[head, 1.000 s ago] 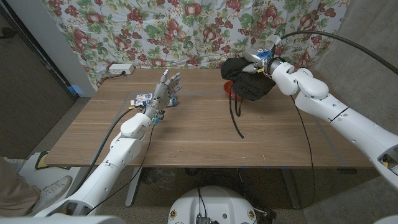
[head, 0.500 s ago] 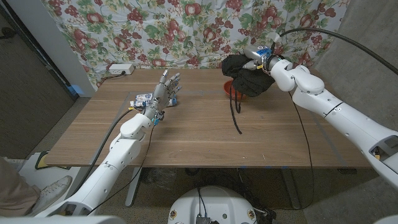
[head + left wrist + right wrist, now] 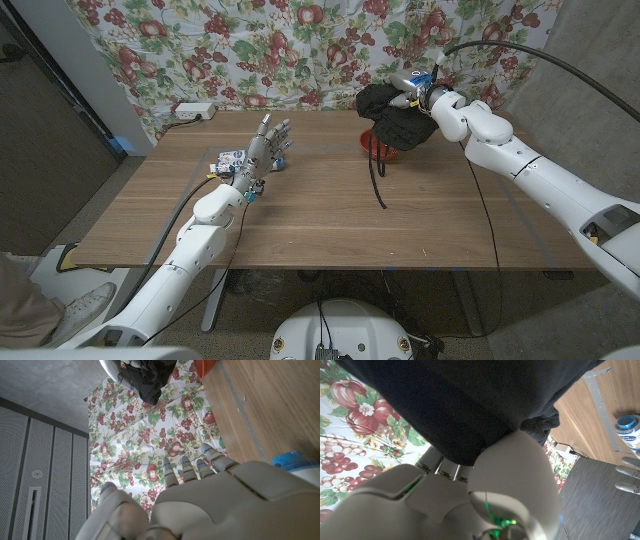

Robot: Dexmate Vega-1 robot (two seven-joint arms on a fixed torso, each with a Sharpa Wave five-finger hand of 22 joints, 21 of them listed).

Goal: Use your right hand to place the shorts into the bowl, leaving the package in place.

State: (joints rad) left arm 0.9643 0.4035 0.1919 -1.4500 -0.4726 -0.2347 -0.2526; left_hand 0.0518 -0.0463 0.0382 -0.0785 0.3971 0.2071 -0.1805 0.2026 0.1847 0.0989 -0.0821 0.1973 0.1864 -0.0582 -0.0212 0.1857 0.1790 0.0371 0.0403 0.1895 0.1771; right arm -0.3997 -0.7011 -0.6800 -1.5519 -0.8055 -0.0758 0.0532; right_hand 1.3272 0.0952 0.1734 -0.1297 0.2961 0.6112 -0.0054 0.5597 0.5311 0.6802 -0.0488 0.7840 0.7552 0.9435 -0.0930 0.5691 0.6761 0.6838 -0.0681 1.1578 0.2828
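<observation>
Holding black shorts [image 3: 398,122] bunched in right hand [image 3: 418,97] above red bowl [image 3: 373,147]; soft, light, floppy, drawstring dangling. Left hand [image 3: 265,148] empty, fingers spread.

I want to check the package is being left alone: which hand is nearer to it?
Left. The left hand stands right beside the package, fingers up and holding nothing. The right hand is across the table, holding the shorts above the bowl.
</observation>
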